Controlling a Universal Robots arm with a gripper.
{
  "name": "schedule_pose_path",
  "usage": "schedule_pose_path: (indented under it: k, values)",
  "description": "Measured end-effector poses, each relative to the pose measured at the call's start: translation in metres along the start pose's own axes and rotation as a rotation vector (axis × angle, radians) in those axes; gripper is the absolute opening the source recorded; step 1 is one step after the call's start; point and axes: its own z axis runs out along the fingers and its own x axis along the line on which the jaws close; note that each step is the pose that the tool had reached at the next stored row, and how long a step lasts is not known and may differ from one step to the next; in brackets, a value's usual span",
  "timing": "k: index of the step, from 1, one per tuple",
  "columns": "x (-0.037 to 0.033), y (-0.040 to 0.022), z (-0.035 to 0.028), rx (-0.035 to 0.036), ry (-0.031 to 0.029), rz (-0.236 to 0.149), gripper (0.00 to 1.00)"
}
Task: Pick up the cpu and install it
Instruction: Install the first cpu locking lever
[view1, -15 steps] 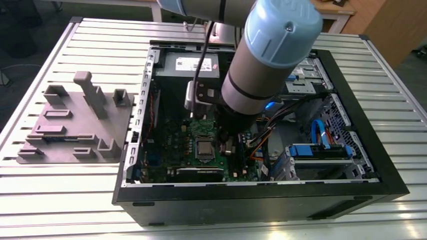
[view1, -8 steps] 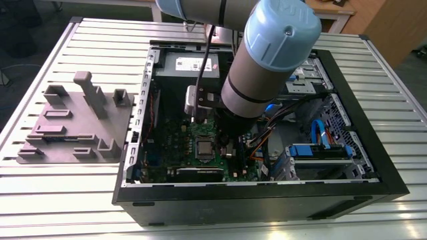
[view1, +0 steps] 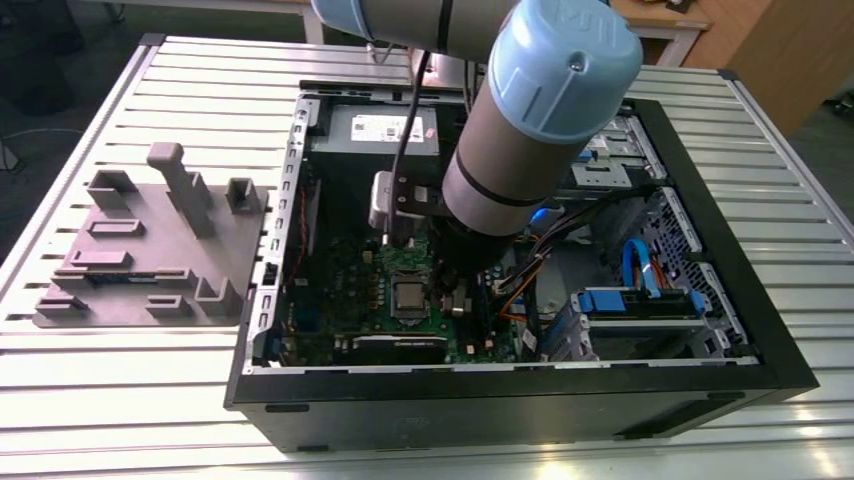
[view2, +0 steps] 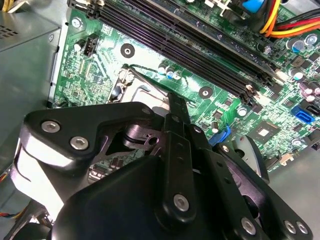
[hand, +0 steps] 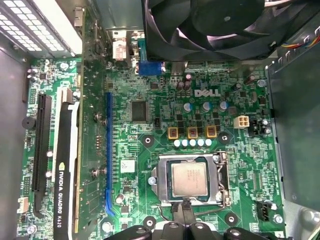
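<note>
Exterior view, from its left to its right: grey moulded tray (view1: 147, 250) on a slatted table (view1: 120, 400); open computer case (view1: 534, 405); robot arm (view1: 534, 130) reaching down inside, above the green motherboard (view1: 390, 262); blue drive bays (view1: 641, 300). In the first wrist view, cpu (hand: 190, 180) lying flat within the metal-framed socket (hand: 223, 175), gripper (hand: 184, 212) just beside that socket's edge. Gripper fully shut, holding nothing.

Slatted metal table (view1: 134, 400), open computer case (view1: 507, 408), grey moulded fixture (view1: 230, 250)
</note>
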Motion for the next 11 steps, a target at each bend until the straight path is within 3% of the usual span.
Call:
schedule_pose_path:
  k: [4, 11]
  values:
    - [0.0002, -0.0002, 0.0015, 0.0003, 0.0110, 0.002, 0.10]
    - [0.0006, -0.0008, 0.0061, -0.0009, 0.0142, -0.016, 0.10]
